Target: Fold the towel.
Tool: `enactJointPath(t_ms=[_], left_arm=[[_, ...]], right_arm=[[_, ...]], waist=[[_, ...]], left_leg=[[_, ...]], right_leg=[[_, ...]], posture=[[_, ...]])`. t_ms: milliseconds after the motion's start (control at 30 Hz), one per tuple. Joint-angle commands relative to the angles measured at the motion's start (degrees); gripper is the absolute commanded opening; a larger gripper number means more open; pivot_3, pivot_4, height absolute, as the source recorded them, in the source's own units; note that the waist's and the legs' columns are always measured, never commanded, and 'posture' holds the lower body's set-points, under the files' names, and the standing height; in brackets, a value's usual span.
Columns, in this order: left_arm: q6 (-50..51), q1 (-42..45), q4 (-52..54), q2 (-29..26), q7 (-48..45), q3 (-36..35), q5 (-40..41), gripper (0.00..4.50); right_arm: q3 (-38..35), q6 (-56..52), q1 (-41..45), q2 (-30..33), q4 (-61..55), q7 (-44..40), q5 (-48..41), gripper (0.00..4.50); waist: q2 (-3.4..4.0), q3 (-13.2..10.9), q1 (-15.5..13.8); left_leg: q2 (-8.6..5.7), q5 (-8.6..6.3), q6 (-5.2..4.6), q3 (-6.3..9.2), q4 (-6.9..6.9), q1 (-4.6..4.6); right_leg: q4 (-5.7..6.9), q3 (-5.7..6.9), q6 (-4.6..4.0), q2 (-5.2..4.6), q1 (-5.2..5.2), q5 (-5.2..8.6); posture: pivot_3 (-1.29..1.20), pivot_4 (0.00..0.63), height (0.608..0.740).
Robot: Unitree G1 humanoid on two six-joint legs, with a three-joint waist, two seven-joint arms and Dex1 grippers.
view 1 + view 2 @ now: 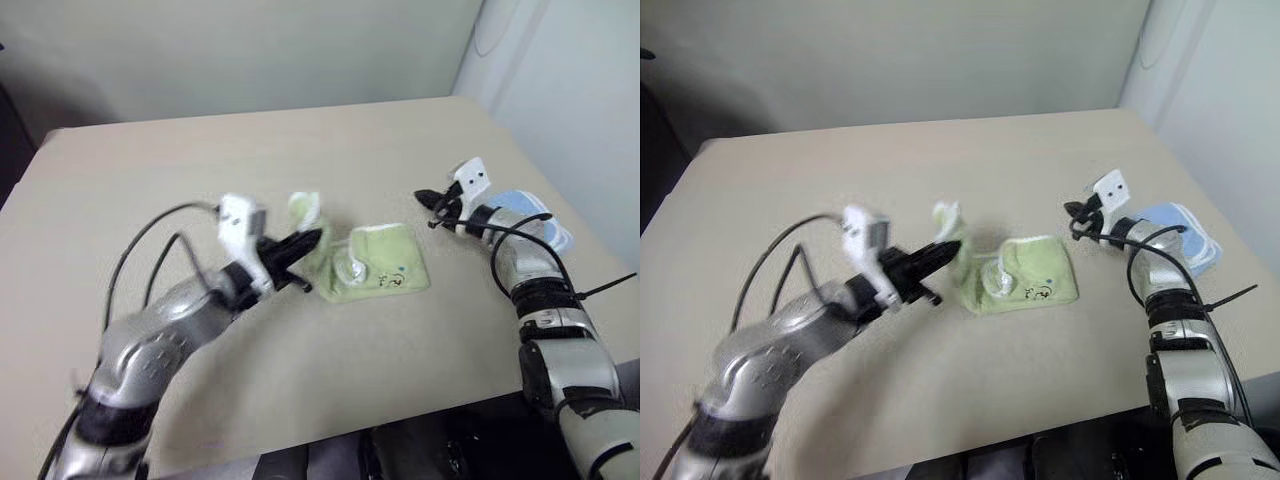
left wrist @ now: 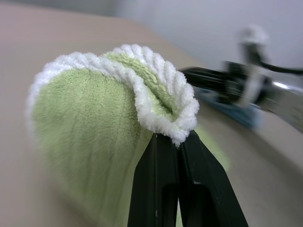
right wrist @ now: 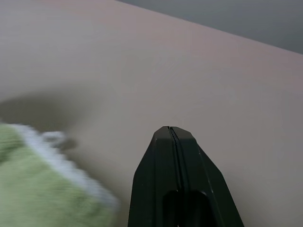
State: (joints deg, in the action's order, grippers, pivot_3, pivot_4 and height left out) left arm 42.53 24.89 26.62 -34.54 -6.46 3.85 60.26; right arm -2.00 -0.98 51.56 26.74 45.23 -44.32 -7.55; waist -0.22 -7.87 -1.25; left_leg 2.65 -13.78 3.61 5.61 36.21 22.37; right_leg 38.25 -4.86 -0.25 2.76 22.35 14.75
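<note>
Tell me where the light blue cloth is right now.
In the head views the light blue cloth lies on the table near its right edge, right of the green towel, partly hidden behind the right hand and its arm.

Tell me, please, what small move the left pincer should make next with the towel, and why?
Probably carry the pinched edge across toward the right pincer and lay it over the rest. The left pincer is shut on the towel at its white edging, lifted off the table, while the rest lies mostly flat.

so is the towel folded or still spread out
Not folded yet: the towel lies mostly flat on the table, one white-edged corner lifted, pinched in the left gripper with its jaws shut.
</note>
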Motion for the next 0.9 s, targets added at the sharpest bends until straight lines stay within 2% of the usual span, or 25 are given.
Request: enactJointPath(t_ms=[33, 200, 400, 500, 733, 833, 867, 900], left_arm=[[3.23, 10.89, -9.36, 4.35, -5.74, 7.32, -7.34, 0.03], [4.69, 22.07, -19.08, 11.57, -15.11, 15.24, -15.14, 0.03], [4.45, 26.28, -27.8, 15.41, -23.7, 23.42, -26.03, 0.03], [5.37, 26.05, -28.48, 16.76, -26.92, 22.74, -26.99, 0.69], [8.32, 23.74, -26.98, 18.81, -29.49, 17.84, -26.67, 3.14], [9.49, 21.85, -24.93, 20.34, -28.13, 10.13, -22.78, 4.24], [9.6, 21.31, -24.61, 20.67, -27.01, 7.06, -21.81, 4.49], [9.74, 20.9, -24.44, 20.89, -25.83, 3.96, -20.78, 4.49]], right_arm=[[-3.63, 2.38, 1.57, 1.89, 1.14, 4.48, -0.32, 0.0], [-6.86, 3.42, 0.36, 3.73, 1.13, 10.35, -0.77, 0.0], [-9.5, 2.38, -3.03, 4.17, -3.29, 12.93, -1.66, 0.0], [-9.59, 1.86, -4.26, 3.87, -4.88, 13.25, -1.58, 0.0], [-8.86, 1.02, -3.92, 2.74, -5.73, 13.14, -1.46, 0.0], [-8.06, -0.28, -2.83, 2.15, -5.86, 11.25, -1.84, 0.0], [-7.72, -1.78, -2.68, 1.87, -6.48, 9.87, -2.46, 0.0], [-7.43, -3.25, -2.72, 1.67, -7.3, 8.47, -3.06, 0.0]], waist=[[0.01, 0.0, -0.17], [0.01, 0.0, 0.04], [0.01, 0.0, 0.14], [0.01, 0.0, 0.25], [0.02, 0.0, 0.23], [0.02, 0.0, 0.23], [0.02, 0.01, 0.25], [0.02, 0.01, 0.31]], left_leg=[[0.01, 0.0, 0.0, -0.02, 0.03, 0.01], [0.05, -0.03, -0.06, -0.07, 0.03, 0.18], [0.06, -0.07, -0.12, -0.14, 0.0, 0.42], [0.08, -0.07, -0.13, -0.17, 0.05, 0.54], [0.09, -0.14, -0.29, -0.16, 0.54, 0.55], [0.09, -0.2, -0.42, -0.16, 0.78, 0.59], [0.08, -0.2, -0.42, -0.16, 0.85, 0.6], [0.08, -0.19, -0.45, -0.18, 0.87, 0.59]], right_leg=[[0.01, 0.0, 0.01, -0.01, -0.02, -0.01], [-0.21, -0.08, 0.14, -0.04, 0.1, -0.11], [-0.33, -0.18, 0.19, -0.04, 0.35, -0.09], [-0.22, -0.2, 0.2, -0.03, 0.5, -0.09], [-0.06, -0.25, 0.38, -0.03, 0.42, -0.2], [0.03, -0.33, 0.48, -0.03, 0.41, -0.26], [0.07, -0.33, 0.51, -0.03, 0.41, -0.28], [0.09, -0.37, 0.53, -0.03, 0.41, -0.3]], posture=[[0.0, 0.15, 0.74], [0.0, 0.15, 0.74], [0.0, 0.15, 0.74], [0.0, 0.15, 0.74], [0.0, 0.15, 0.74], [0.0, 0.15, 0.74], [0.0, 0.15, 0.74], [0.0, 0.15, 0.74]])
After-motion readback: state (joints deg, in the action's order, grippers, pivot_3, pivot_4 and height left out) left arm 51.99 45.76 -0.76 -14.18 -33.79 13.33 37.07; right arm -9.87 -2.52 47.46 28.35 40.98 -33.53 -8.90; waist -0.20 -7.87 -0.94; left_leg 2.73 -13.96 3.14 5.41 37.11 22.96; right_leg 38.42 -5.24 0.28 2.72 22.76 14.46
